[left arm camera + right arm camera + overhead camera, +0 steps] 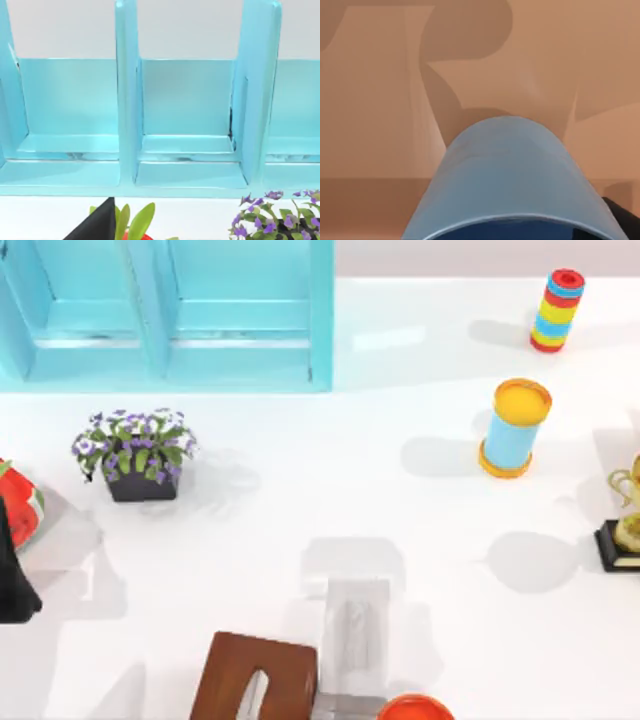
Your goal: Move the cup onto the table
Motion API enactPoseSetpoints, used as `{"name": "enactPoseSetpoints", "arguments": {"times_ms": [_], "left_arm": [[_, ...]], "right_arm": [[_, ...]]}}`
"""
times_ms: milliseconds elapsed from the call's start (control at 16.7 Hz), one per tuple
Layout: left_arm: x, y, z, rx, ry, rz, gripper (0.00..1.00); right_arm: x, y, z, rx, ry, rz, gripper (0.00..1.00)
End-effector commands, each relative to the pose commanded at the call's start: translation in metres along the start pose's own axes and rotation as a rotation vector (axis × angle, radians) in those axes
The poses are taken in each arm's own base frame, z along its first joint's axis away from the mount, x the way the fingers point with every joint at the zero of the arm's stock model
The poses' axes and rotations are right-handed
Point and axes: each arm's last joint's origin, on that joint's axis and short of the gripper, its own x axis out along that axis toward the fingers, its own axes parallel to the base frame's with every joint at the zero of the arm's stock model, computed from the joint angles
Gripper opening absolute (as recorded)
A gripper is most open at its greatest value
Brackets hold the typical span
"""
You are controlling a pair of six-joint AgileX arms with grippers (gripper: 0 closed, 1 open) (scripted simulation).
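The medium-blue cup (512, 175) is very close in the right wrist view, its rim nearest the camera and its dark-blue inside just showing. Behind it is a plain brown surface crossed by shadows. A dark part of my right gripper (623, 220) sits beside the cup's rim. The glossy white table (300, 490) spreads across the top view. My left arm (14, 575) is a black shape at the table's left edge, parked in front of the turquoise cabinet (185, 100).
The turquoise cabinet (240, 320) stands at the back left with a potted purple-flowered plant (138, 452) before it. A yellow-ended light-blue cylinder (515, 428), a striped ring stack (557, 310) and a gold trophy (626, 515) stand on the right. A brown wooden piece (255, 678) lies at the front edge.
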Motion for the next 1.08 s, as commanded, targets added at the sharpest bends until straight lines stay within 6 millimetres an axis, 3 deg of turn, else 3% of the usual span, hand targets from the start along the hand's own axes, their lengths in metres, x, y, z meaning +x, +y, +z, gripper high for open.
{"name": "enactPoseSetpoints", "arguments": {"times_ms": [300,600,780,1080], "left_arm": [[0.000,0.000,0.000,0.000,0.000,0.000,1.00],[0.000,0.000,0.000,0.000,0.000,0.000,1.00],[0.000,0.000,0.000,0.000,0.000,0.000,1.00],[0.000,0.000,0.000,0.000,0.000,0.000,1.00]], "right_arm": [[-0.031,0.039,0.005,-0.025,0.054,0.011,0.00],[-0.076,0.081,-0.001,-0.012,0.020,0.007,0.00],[-0.088,0.091,-0.005,-0.006,-0.008,0.006,0.00],[-0.087,0.090,-0.005,-0.002,-0.002,0.009,0.00]]}}
